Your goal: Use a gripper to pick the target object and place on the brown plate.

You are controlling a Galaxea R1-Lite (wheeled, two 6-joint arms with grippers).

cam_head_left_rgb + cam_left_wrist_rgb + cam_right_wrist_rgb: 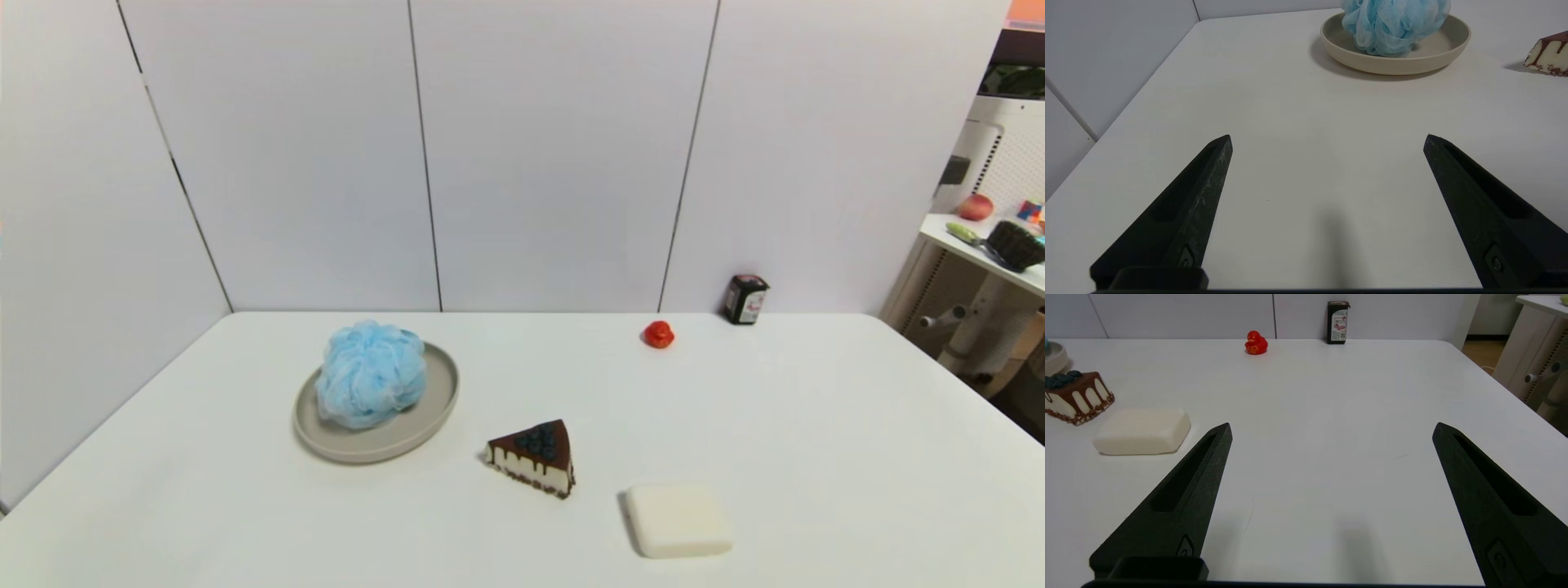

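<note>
The light blue mesh bath pouf [371, 374] rests on the beige-tan plate [433, 416] at the table's left middle. Both also show in the left wrist view, the pouf [1394, 24] sitting in the plate [1449, 49]. My left gripper [1327, 139] is open and empty, low over bare table well short of the plate. My right gripper [1332, 428] is open and empty over bare table on the right side. Neither gripper shows in the head view.
A chocolate cake slice [535, 457] lies right of the plate and a white soap bar [678, 520] nearer the front. A red toy duck [658, 334] and a small dark box [745, 299] stand at the back. White walls enclose the table's left and back.
</note>
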